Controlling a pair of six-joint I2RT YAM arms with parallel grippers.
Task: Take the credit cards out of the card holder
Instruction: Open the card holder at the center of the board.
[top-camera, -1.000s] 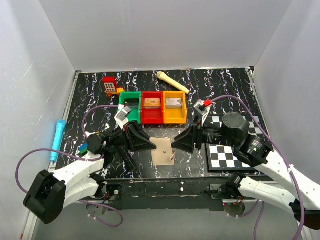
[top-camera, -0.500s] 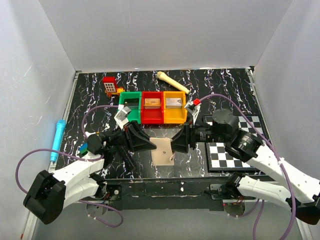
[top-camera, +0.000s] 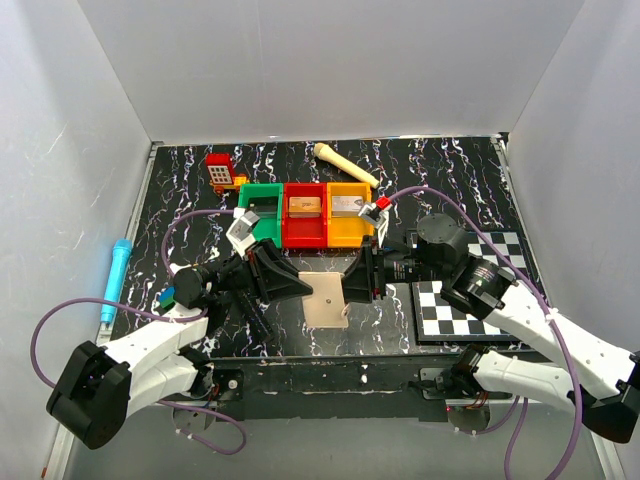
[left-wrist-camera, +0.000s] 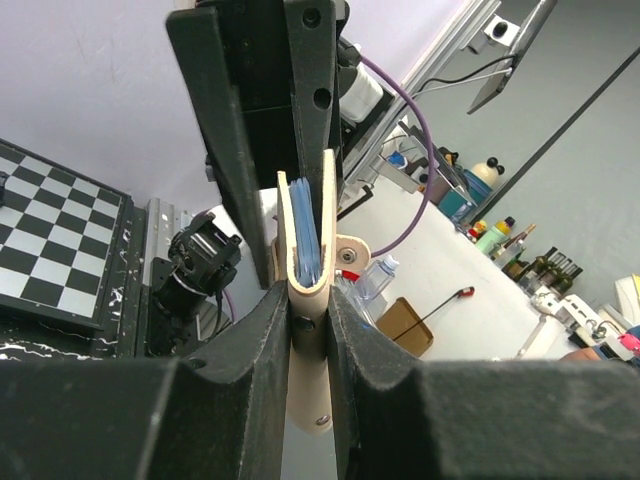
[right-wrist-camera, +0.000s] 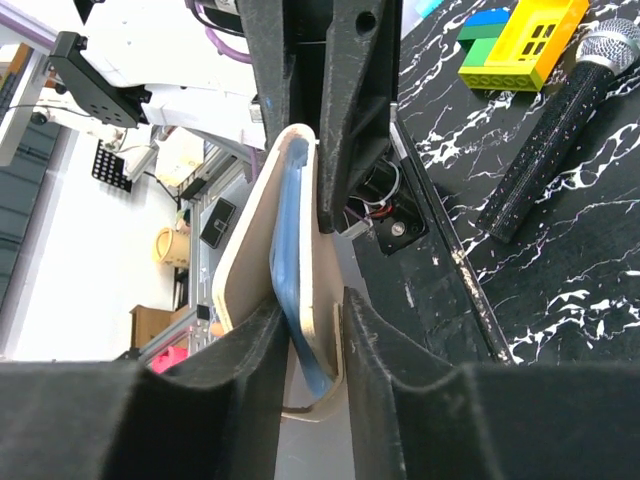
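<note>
Inside card holder (left-wrist-camera: 309, 300), blue cards (left-wrist-camera: 306, 236).

Table (top-camera: 185, 195) clutter
Green bin (top-camera: 262, 187), red bin (top-camera: 305, 239), yellow bin (top-camera: 350, 238) in a row (blocks (top-camera: 304, 206) in the last two); bone (top-camera: 345, 165) behind, blue microphone (top-camera: 113, 278) left, chequered board (top-camera: 440, 316) right.

1. Top external: high above the card holder (top-camera: 323, 303), set back on its near side, looking down and forward from far off.
2. Left wrist: pressed close at its left edge, facing right along it.
3. Right wrist: equally close at its right edge, facing left.
4. Shared by all three: the card holder itself.
</note>
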